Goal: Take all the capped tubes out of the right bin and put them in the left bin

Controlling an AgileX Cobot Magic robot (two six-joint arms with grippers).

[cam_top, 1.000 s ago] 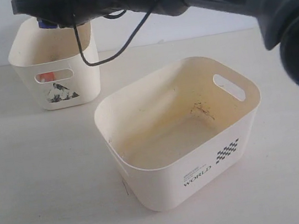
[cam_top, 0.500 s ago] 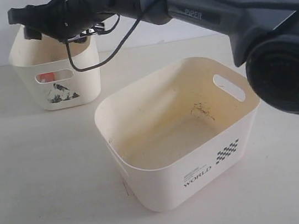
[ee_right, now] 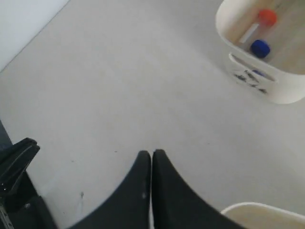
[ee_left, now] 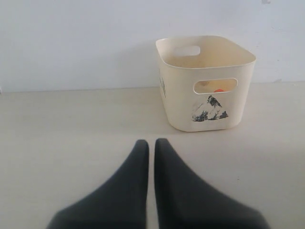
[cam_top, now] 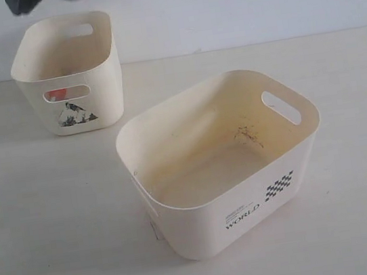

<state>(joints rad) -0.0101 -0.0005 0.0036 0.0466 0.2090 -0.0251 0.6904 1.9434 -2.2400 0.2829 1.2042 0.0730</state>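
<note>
Right wrist view: one capped tube lay inside the left bin, its orange-red cap showing, with a blue cap just beside it. Exterior and left wrist views: orange showed through that bin's handle slot. The right bin stood apart from the left bin and nearer the exterior camera, with brown stains on its inner wall. Your right gripper hung over the table, jaws pressed together, gripping nothing. Your left gripper faced the left bin across the table, jaws all but touching, nothing between them.
</note>
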